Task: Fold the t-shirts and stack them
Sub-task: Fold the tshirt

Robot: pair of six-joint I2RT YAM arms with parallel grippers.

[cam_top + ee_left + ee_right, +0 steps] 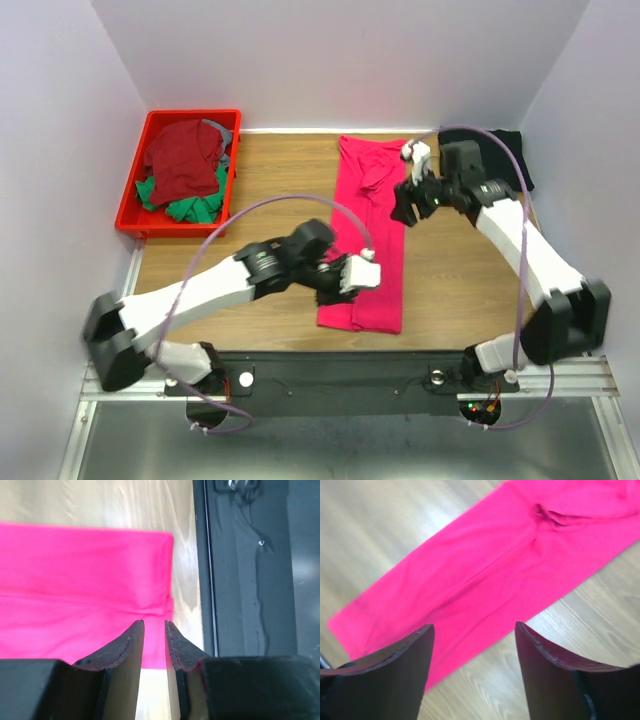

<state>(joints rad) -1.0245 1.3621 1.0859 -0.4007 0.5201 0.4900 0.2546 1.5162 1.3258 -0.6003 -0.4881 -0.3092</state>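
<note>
Pale walls (350, 60) close in the wooden counter (270, 170) on its left, far and right sides. A black rail (340, 375) carrying both arm bases runs along the near edge.

The largest thing on the counter is the bright pink-red t-shirt (375, 260), folded into a long narrow strip. It lies a little right of centre and runs from the far edge almost to the near edge. Its far end is bunched into a few creases.

A red plastic bin (170, 229) sits in the far left corner. It holds a dark red t-shirt (185, 160) heaped over a green t-shirt (195, 208), and the green cloth shows along the bin's near side. A black t-shirt (512, 150) lies in the far right corner, partly hidden behind the right arm.

The right claw (410, 185) hangs over the right edge of the strip's far half. In the right wrist view it (474, 627) is spread wide and holds nothing, with pink cloth (485, 580) and bare wood showing between its fingers.

The left claw (340, 280) is at the strip's left edge near the near end. In the left wrist view it (153, 624) is drawn almost together, leaving a thin slit. Nothing is caught in the slit, and the shirt's corner (75, 580) lies below and just ahead of the tips.
</note>
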